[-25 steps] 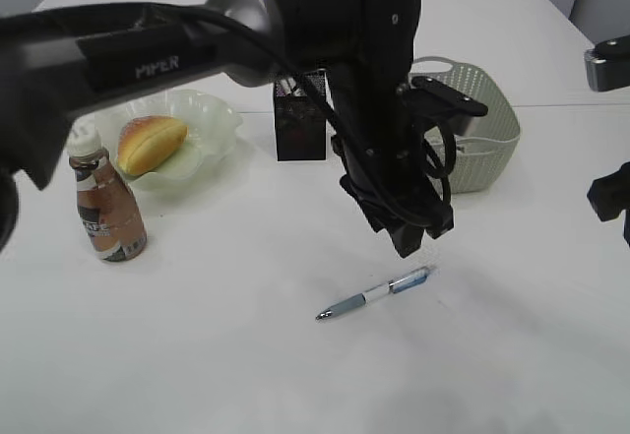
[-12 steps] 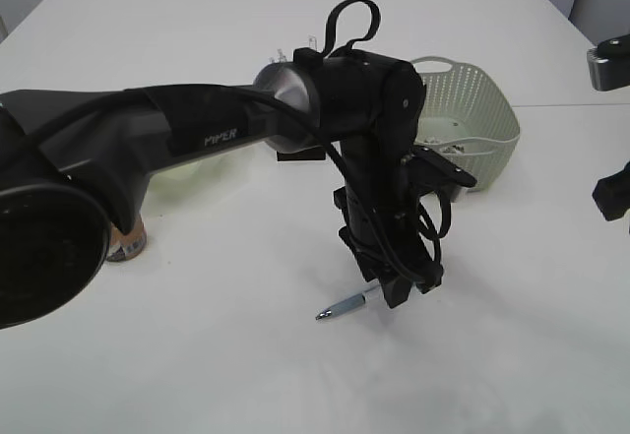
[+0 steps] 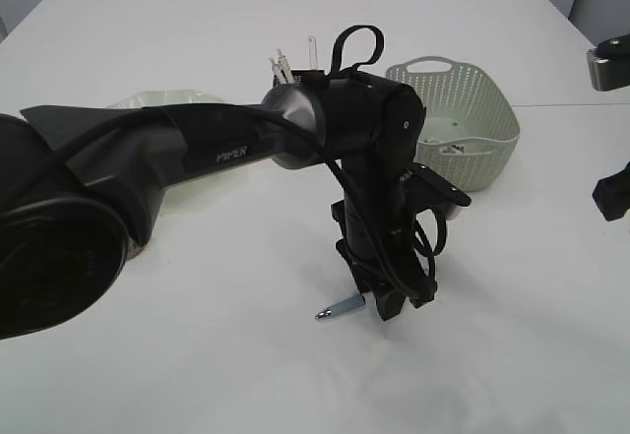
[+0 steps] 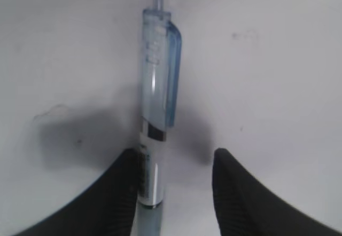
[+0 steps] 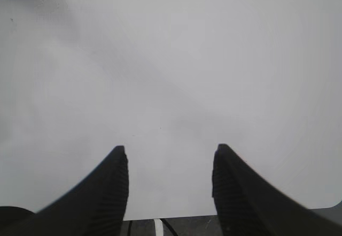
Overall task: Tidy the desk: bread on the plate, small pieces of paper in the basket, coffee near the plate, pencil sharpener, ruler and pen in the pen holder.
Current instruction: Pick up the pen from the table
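- Pen (image 4: 155, 134) lies flat on the bench (image 3: 197, 355), just below centre in the exterior view, only its grey tip end showing beside the arm.
- In the left wrist view it runs up the middle of the frame: clear bluish barrel, tinted clip, white band, smooth and round, so I judge it prone to roll or slip.
- Left pincer (image 4: 176, 193) straddles it, fingers spread; the pen sits against the left finger (image 4: 115, 198), with a gap to the right one.
- Advice: centre the pen, close squarely across the barrel near the band, then lift level.
- Fingers look ribbed and rubbery, good for grip.
- Holder (image 3: 290, 65) and mesh basket (image 3: 463, 109) stand at upper centre and upper right.
- Right pincer (image 5: 170, 193) is spread over bare bench, holding nothing.
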`<state>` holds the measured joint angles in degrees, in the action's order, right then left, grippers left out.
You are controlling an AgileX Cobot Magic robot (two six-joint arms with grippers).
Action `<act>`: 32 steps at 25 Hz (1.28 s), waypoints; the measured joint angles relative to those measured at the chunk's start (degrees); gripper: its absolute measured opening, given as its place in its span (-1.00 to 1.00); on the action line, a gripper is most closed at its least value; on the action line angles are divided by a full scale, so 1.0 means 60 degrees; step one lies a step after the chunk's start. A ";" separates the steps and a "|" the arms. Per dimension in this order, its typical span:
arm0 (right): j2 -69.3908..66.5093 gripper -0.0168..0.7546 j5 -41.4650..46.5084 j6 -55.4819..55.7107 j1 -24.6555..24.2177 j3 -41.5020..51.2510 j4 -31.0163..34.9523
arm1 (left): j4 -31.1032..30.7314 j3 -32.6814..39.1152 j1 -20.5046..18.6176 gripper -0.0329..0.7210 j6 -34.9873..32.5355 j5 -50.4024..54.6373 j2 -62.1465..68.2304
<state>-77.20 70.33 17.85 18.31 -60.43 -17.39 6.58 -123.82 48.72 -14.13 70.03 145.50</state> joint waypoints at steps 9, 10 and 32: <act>0.0000 0.09 0.0000 0.0000 0.0000 0.0000 0.0000 | -0.0396 -0.0046 0.0000 -0.08 -0.0080 -0.0017 0.0115; 0.0000 0.09 0.0000 0.0000 0.0000 0.0000 0.0000 | -0.0400 -0.0062 0.0000 -0.12 -0.0092 -0.0017 0.0129; 0.0243 0.09 0.0000 0.0000 0.0000 0.0000 -0.0196 | -0.0253 -0.0613 0.0000 -0.74 0.1288 0.0040 -0.0271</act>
<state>-75.75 70.33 17.85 18.31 -60.43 -18.56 5.06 -127.50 48.72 -6.41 70.27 143.87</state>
